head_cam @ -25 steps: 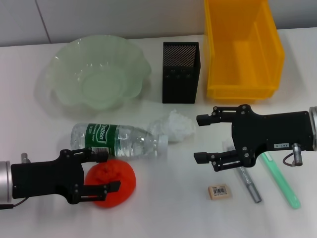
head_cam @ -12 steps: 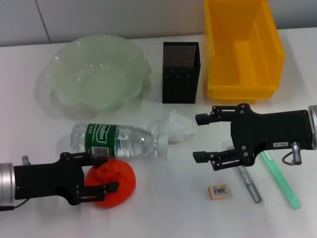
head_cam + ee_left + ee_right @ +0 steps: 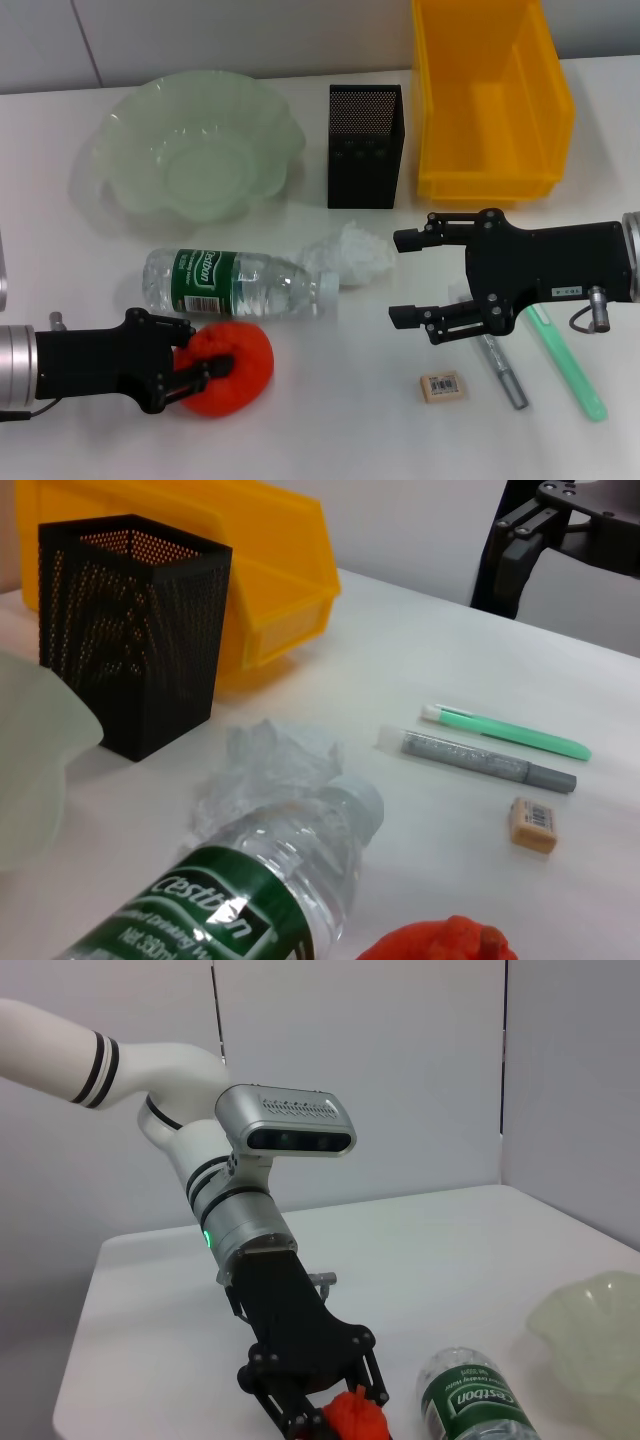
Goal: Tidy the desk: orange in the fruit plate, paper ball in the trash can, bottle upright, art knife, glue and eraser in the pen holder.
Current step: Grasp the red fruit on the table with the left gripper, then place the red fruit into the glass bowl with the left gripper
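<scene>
**Head view: left gripper clamps the orange**

Head view shows the left gripper (image 3: 205, 358) low at the near left of the table, its 2 fingers pressed against the orange (image 3: 235, 368). Just behind the orange lies the bottle (image 3: 235, 284) on its side, cap touching the paper ball (image 3: 350, 255). Farther back sit the fruit plate (image 3: 195, 142), pen holder (image 3: 365, 145) and trash can (image 3: 490, 95). The right gripper (image 3: 408, 278) hovers spread wide and empty, near the eraser (image 3: 441, 385).

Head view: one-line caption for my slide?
Left gripper clamps the orange beside the lying bottle; right gripper hovers open.
</scene>
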Tool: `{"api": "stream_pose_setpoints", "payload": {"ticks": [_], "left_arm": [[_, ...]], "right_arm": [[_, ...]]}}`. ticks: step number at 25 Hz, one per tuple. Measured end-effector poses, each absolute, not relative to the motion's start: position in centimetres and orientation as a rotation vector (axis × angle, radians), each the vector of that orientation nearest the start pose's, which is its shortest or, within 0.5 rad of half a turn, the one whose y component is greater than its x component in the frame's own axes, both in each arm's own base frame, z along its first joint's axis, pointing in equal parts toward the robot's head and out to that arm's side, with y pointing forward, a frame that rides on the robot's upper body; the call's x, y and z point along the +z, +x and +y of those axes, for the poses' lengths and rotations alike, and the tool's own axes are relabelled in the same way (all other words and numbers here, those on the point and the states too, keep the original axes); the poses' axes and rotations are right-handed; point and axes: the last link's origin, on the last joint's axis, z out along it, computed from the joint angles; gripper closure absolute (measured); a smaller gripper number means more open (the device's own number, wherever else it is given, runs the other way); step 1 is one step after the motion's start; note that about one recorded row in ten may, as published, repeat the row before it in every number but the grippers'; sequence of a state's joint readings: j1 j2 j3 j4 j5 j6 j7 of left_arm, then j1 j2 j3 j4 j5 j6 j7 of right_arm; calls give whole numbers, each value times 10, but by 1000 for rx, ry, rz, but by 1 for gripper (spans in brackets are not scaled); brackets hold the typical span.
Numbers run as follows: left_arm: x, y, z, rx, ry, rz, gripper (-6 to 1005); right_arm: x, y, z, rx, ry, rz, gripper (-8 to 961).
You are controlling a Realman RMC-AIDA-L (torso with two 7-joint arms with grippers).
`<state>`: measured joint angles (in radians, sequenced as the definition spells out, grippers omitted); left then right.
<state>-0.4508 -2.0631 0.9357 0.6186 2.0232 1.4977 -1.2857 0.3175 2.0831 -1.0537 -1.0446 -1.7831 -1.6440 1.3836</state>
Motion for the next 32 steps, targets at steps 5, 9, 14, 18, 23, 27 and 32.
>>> {"api": "stream_pose_setpoints", "payload": {"ticks": [5,9,14,18,23,27,32], "left_arm": [[-32,-286,293,-462,-2934,-532,638],[-24,-282,288,-505,-2956,-497,727],[17,-265,276,-818,-2916,-349,790],[36,-260,283,-923,-2789,-301,826],[38,-253,304,-957,-2673,-285,860],[31,-246,328,-961,-2595,-339,882],[19,-232,357,-938,-2548,-374,905]], "right_arm": [[14,232,294,663,-2866,230,148],[14,233,294,663,-2862,234,148],[12,234,294,667,-2859,245,149],[11,234,294,673,-2860,248,150],[10,233,294,681,-2864,253,151],[10,234,293,681,-2864,257,152],[12,237,293,680,-2853,261,153]]}}
